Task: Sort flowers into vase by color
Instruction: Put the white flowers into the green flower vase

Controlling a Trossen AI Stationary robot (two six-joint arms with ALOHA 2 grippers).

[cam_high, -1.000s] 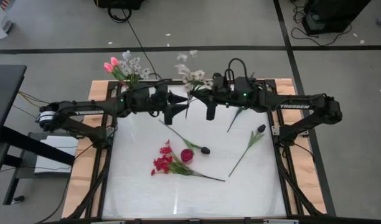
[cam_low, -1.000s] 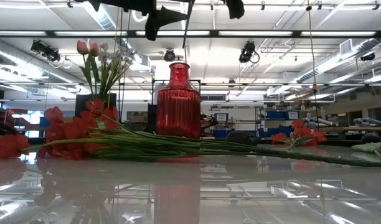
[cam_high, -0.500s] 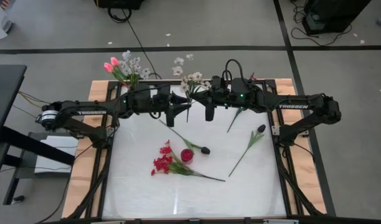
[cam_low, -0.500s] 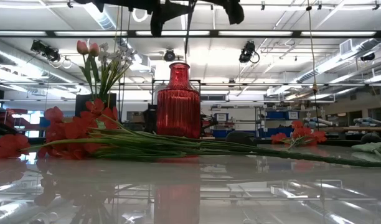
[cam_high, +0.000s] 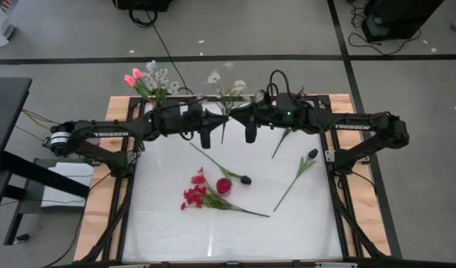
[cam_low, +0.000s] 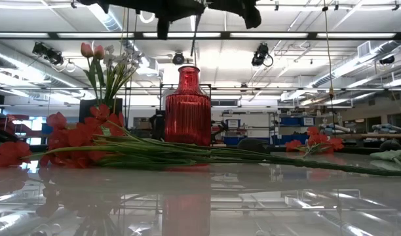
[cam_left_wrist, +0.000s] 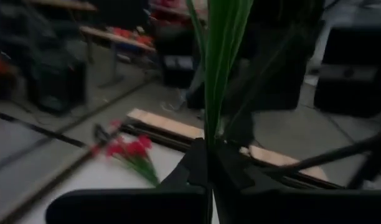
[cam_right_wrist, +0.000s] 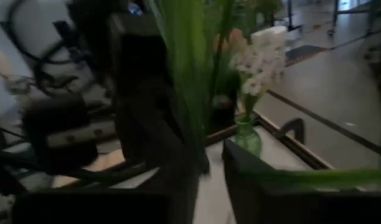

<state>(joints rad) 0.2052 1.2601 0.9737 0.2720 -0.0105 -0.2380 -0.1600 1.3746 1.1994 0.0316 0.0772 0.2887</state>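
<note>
Both arms meet high over the far-middle of the glossy white tabletop (cam_high: 235,231). Between them hangs a spray of tiny white blossoms on a thin green stem (cam_high: 225,93).

Left gripper (cam_high: 206,138): fingers closed tight on the green stem; the left wrist view shows the stalk (cam_left_wrist: 216,68) rising straight out from between the dark fingers (cam_left_wrist: 203,168).

Right gripper (cam_high: 251,135): just beside the left one, at the same stem. In the right wrist view a gap shows between its fingers (cam_right_wrist: 178,168), with the green stalk (cam_right_wrist: 184,81) in front. Whether they touch the stem cannot be told.

On the table:
- ribbed red glass vase (cam_low: 187,108), upright, centre
- bunch of red clustered blooms on long green stems (cam_high: 202,195), lying flat just beside the vase
- dark-budded stem (cam_high: 220,165), lying between the vase and the grippers
- one more dark-budded green stem and one with red blooms, toward the right side

Far-left corner: small green vase (cam_right_wrist: 246,138) already holding pink tulip buds and white sprays (cam_high: 146,80).
</note>
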